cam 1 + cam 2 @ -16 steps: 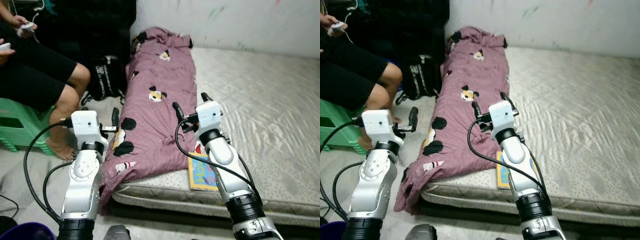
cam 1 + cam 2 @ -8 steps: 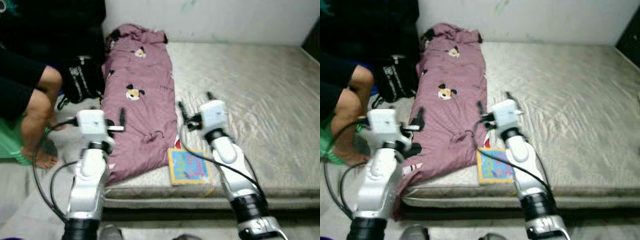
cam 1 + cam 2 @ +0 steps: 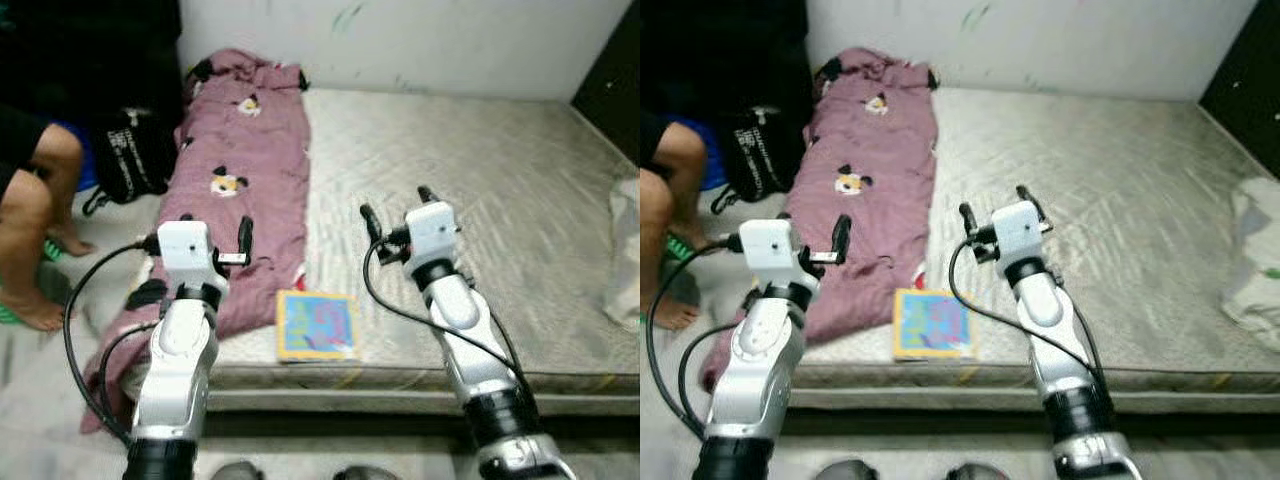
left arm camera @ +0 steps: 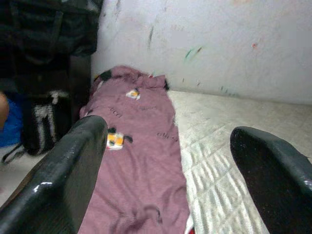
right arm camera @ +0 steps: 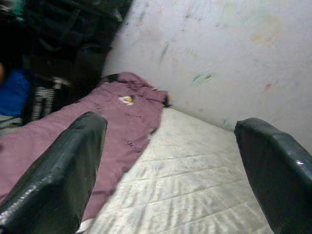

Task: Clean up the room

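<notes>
Grey quilted mattress (image 3: 480,190) fills the middle of the room, lying bare on a raised base against the wall. Along its left edge stretches the purple blanket (image 3: 235,190), its long axis running from the near edge toward the wall, with its near end spilling off the left corner onto the floor. A picture book (image 3: 315,325) lies flat at the near edge, touching the blanket's right side. It sits between the two arms, below and just behind both sets of fingers, about as near the left pincer (image 3: 243,240) as the right pincer (image 3: 395,212). Both pincers hang released and empty, jaws spread wide, pointing toward the wall. A person's bare leg (image 3: 30,230) and a black bag (image 3: 125,155) are on the floor off the mattress's left side. Picking up the book would likely call for either arm to draw back and tip downward.
</notes>
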`<state>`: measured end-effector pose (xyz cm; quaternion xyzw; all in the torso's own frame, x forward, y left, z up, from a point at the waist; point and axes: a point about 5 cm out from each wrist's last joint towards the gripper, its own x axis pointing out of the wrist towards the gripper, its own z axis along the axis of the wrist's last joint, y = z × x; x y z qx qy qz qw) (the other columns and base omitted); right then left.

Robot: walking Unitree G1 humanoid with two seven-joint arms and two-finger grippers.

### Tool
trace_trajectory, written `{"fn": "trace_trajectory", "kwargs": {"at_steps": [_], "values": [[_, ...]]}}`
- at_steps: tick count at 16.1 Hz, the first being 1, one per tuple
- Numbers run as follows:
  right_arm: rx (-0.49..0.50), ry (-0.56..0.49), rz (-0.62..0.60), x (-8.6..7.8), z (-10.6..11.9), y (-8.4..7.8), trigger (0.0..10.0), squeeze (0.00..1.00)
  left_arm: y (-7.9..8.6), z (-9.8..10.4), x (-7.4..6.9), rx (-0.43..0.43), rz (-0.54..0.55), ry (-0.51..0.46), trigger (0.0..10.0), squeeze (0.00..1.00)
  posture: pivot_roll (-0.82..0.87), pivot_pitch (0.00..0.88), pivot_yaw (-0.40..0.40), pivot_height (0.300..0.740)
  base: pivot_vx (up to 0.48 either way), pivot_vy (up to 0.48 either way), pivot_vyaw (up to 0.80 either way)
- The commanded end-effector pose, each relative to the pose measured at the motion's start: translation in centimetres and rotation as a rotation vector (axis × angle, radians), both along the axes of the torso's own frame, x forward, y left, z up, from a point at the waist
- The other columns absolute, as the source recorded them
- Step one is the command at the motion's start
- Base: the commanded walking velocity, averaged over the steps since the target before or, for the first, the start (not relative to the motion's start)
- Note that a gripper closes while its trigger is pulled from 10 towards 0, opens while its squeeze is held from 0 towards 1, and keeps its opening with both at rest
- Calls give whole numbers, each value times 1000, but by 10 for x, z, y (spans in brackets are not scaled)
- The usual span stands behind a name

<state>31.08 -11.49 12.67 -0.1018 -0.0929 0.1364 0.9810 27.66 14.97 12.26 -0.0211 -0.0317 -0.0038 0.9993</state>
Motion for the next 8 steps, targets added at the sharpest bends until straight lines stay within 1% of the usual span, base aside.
{"fn": "trace_trajectory", "kwargs": {"at_steps": [1, 2, 4, 5, 8], "values": [[2, -18, 12, 1, 4, 3, 10000, 0, 2, 1, 1, 0, 10, -4, 10000, 0, 30, 0, -67, 740, 0, 0, 0], [0, -16, 14, 0, 4, 3, 10000, 0, 1, 1, 0, -3, 21, -7, 10000, 0, 36, 0, -78, 740, 0, 0, 0], [-19, -2, 53, 3, 2, 6, 10000, 0, 0, 0, -4, -16, 50, -7, 10000, 0, 69, 0, -126, 740, 0, 0, 0], [-27, 4, 81, 4, 1, 9, 10000, 0, 3, 0, -7, -32, 80, -7, 10000, 0, 91, 0, -151, 740, 0, 0, 0], [-34, 10, 110, 6, 0, 15, 10000, 0, 7, 0, -10, -46, 119, -10, 10000, 0, 103, 0, -163, 740, 0, 0, 0]]}}
